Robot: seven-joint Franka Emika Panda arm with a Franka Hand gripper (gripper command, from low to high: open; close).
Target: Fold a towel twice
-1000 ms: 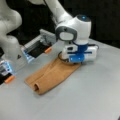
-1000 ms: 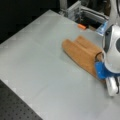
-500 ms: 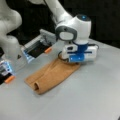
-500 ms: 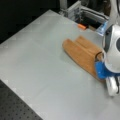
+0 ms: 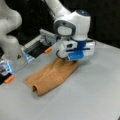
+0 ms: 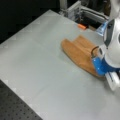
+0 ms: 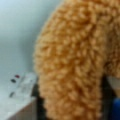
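The tan towel lies on the grey table as a long folded strip, with a rolled fold at its near left end. In a front view the towel shows two overlapping layers. My gripper is down at the strip's far right end, under the white and blue hand. In the wrist view, terry cloth fills the frame between a grey finger on the left and a dark finger on the right. The gripper is shut on the towel's end.
A second white arm stands at a front view's left. A metal frame with orange tabs sits behind the towel, also seen as the frame. A dark perforated board borders the table's corner.
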